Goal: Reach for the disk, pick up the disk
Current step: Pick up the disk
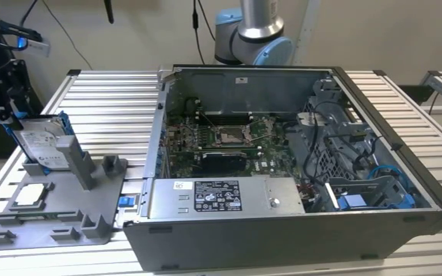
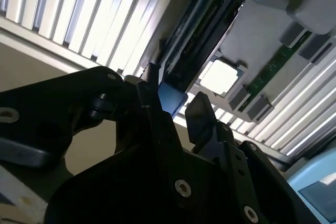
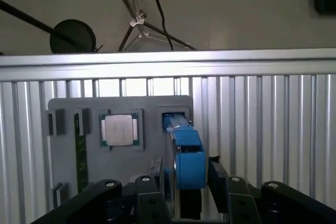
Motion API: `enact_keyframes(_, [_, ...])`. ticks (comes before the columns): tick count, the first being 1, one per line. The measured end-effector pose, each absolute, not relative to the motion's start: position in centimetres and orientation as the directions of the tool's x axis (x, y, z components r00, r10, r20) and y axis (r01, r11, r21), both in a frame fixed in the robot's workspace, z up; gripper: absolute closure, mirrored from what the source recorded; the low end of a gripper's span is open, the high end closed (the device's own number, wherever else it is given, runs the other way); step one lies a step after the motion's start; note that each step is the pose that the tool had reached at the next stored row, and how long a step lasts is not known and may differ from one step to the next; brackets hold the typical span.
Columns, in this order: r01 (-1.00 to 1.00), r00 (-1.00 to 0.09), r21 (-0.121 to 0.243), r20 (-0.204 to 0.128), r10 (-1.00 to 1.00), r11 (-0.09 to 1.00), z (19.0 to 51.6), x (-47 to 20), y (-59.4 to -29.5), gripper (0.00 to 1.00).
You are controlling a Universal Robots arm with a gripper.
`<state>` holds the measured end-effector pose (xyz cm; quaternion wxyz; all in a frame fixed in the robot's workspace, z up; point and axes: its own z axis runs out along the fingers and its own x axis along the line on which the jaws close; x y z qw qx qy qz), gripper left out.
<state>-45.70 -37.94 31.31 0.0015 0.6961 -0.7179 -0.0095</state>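
We see a ribbed metal table [image 1: 106, 98] before a plain pale wall [image 1: 374, 29], and on it, from the exterior view's left, a grey tray [image 1: 71, 198] with a small square chip [image 1: 33, 195] lying flat, then an open computer case [image 1: 282, 247] with the arm's base [image 1: 255, 34] behind it. The disk [image 1: 41, 146] stands on edge in a slot at the tray's far end, silver-grey with a white label and a bright blue frame. In the first wrist view we find the gripper [image 3: 186, 166] with its fingers spread either side of the blue frame's upper edge, gaps showing.
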Motion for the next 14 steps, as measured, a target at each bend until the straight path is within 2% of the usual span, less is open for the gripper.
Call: enact_keyframes(14, [-1.000,0.006,0.010,-0.011,-1.000,-0.007,28.8,-45.8,-37.9,0.00])
